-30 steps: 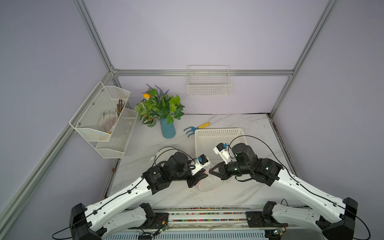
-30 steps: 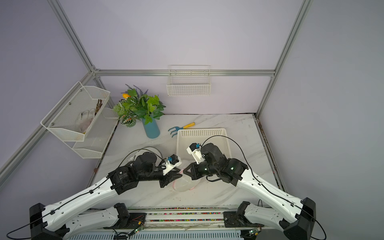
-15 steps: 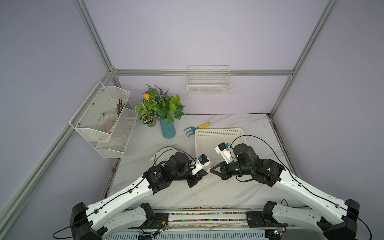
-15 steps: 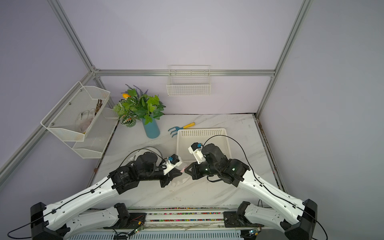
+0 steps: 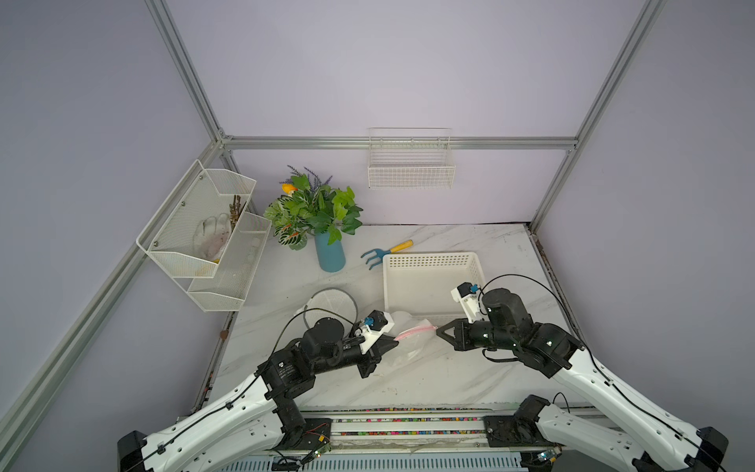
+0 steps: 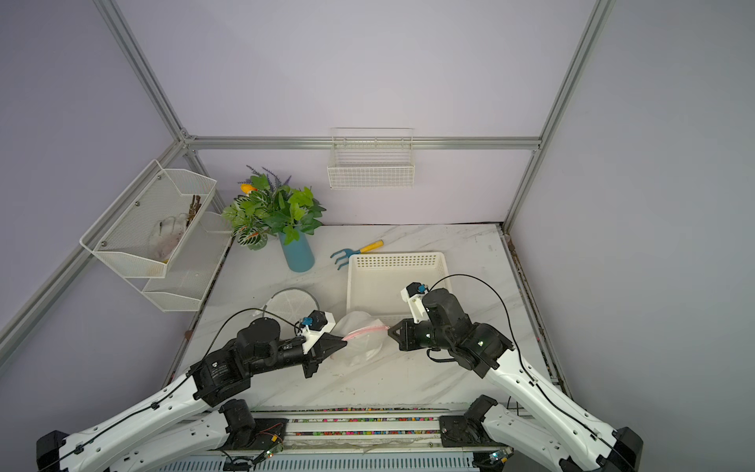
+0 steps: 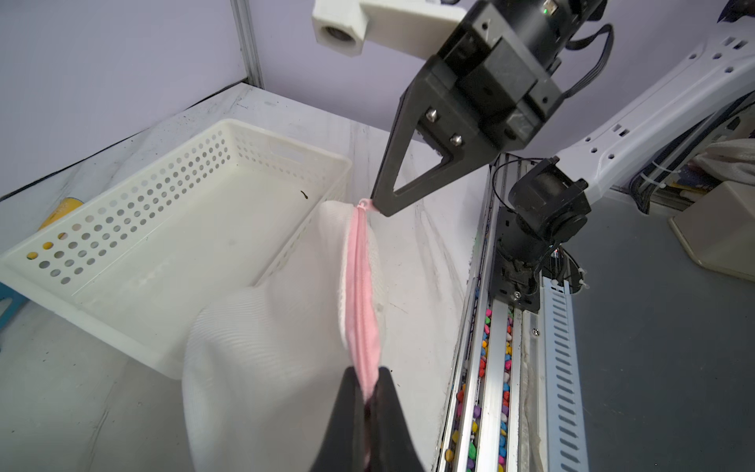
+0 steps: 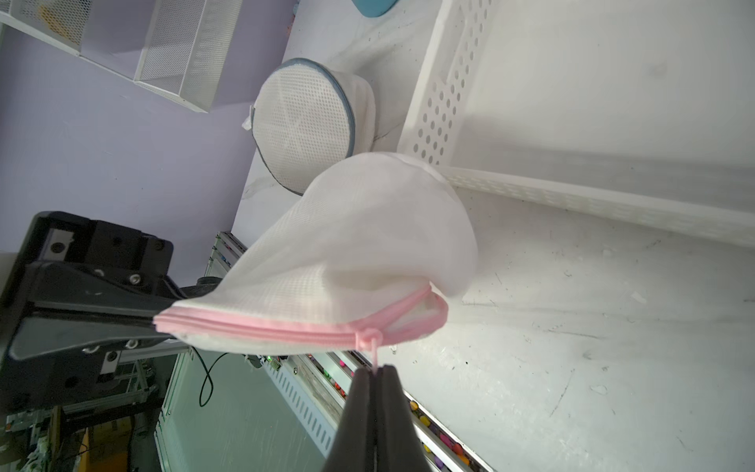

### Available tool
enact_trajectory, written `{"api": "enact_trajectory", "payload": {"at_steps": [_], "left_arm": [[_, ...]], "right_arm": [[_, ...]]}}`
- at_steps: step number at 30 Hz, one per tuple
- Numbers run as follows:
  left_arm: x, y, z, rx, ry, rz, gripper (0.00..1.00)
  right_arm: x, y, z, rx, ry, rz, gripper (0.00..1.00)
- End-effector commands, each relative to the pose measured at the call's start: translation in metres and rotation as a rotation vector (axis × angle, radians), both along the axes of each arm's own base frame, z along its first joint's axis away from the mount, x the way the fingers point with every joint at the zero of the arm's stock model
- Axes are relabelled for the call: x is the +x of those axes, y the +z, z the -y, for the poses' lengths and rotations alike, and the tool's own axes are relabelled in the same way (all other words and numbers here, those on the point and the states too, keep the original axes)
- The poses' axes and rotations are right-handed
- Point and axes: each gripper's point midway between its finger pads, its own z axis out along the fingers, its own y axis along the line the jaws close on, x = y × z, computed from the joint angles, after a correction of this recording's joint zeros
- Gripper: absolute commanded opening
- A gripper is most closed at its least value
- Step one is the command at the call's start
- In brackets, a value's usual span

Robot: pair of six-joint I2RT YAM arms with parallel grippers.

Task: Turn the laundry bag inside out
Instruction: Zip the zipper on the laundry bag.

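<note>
Currently held, item one: white mesh laundry bag with pink zip [image 8: 359, 229], slung above the table between both grippers, just before the front wall of the white perforated plastic basket [image 5: 433, 259]; contact with that wall cannot be told. The zip is closed along nearly its whole length, with a short gap at the pull end.

- Left gripper [image 7: 367, 384]: jaws pinched together on the pink zip tape, at the end away from the pull.
- Right gripper [image 8: 378, 372]: jaws pinched on the thin pink pull tab [image 8: 369, 341].
- Hazards, judged:
  - The slim tab may slide out under a tug.
  - The shallow tape hold may give as tension rises.
  - Slack mesh may snag in the slider.
  - The bulging body may drag on the basket wall.
- Surface: white marble-patterned tabletop [image 5: 429, 376], scuffed.
- Room: lilac walls, aluminium frame.
  - Round grey-rimmed mesh bag [image 5: 333, 300], left of the basket.
  - Blue vase of green foliage [image 5: 330, 253] and blue hand rake with yellow handle [image 5: 384, 252], beyond the basket.
  - White wire shelf [image 5: 410, 171], on the wall above the basket.
  - Two-tier white mesh rack [image 5: 196, 229], far left of the basket.
</note>
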Motion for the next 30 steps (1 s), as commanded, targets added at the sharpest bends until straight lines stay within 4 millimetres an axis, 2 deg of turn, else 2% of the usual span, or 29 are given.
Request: {"api": "enact_trajectory", "payload": {"at_steps": [1, 5, 7, 10, 12, 15, 18, 25, 30], "left_arm": [[0.004, 0.035, -0.002, -0.156, 0.041, 0.058, 0.0], [0.004, 0.02, -0.003, -0.135, 0.044, 0.033, 0.0], [0.005, 0.007, -0.002, -0.093, 0.049, 0.006, 0.12], [0.007, -0.008, -0.003, -0.022, 0.054, -0.013, 0.38], [0.008, -0.012, -0.004, 0.022, 0.058, -0.014, 0.51], [0.01, -0.013, -0.007, 0.074, 0.062, -0.002, 0.61], [0.009, -0.011, -0.005, 0.1, 0.04, 0.006, 0.64], [0.003, -0.003, 0.016, 0.102, -0.077, 0.011, 0.67], [0.006, -0.009, 0.026, 0.13, -0.117, 0.026, 0.66]], "right_arm": [[0.001, -0.016, 0.004, -0.014, -0.035, -0.049, 0.0], [0.001, -0.01, -0.006, 0.015, 0.01, -0.049, 0.0], [0.001, -0.003, -0.011, 0.03, 0.042, -0.044, 0.0], [0.0, 0.003, -0.015, 0.027, 0.079, -0.042, 0.0], [-0.001, 0.006, -0.016, 0.012, 0.096, -0.038, 0.0], [-0.003, 0.012, -0.017, 0.001, 0.119, -0.03, 0.0], [-0.007, 0.017, -0.022, 0.015, 0.149, -0.031, 0.0], [-0.023, 0.02, -0.041, 0.014, 0.244, -0.024, 0.0], [-0.034, 0.021, -0.052, 0.014, 0.301, -0.019, 0.0]]}}
